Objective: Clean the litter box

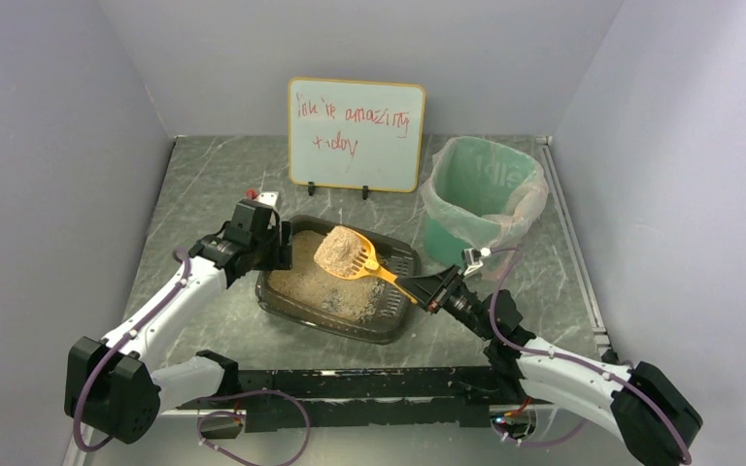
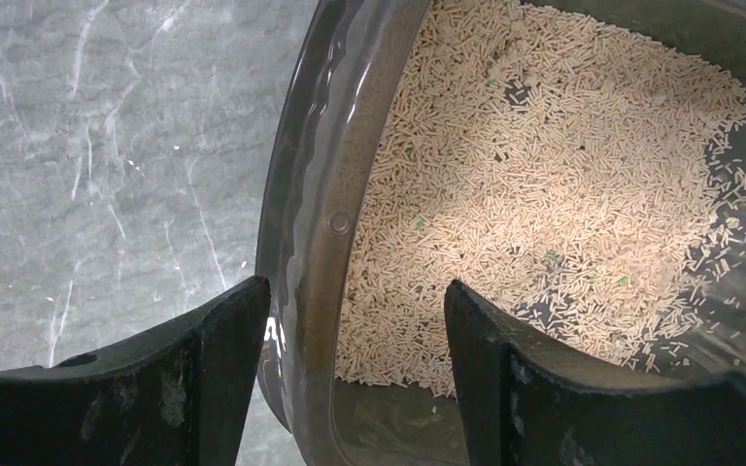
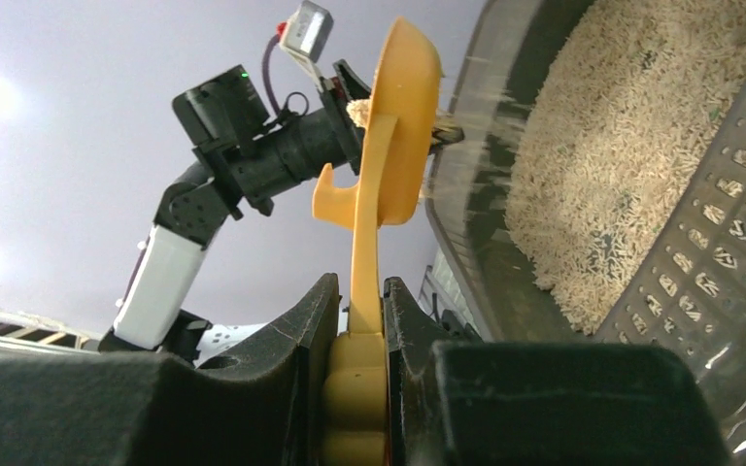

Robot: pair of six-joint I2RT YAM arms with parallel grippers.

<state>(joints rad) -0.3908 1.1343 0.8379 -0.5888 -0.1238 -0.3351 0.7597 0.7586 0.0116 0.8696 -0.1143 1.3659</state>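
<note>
Right tool [image 3: 359,291] clenches a loaded orange scoop [image 1: 345,250] over the litter box [image 1: 345,331]; left tool [image 2: 355,291], released, straddles its rim. Best sifted gently, level.

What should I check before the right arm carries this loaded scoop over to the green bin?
1. Grip on the handle: ok. The right gripper is shut on the orange scoop.
2. Loose litter done sifting: not ok. The scoop is heaped, and the right wrist view shows litter still falling beside it.
3. Scoop over the litter box: ok, so spills land in the tray.
4. Box steadied: not ok. The left gripper is open, only straddling the rim.
5. Green bin ready: ok. It is open-topped, with the liner folded over its rim.
6. Path to the bin: ok. Nothing stands between them in the top view.
</note>
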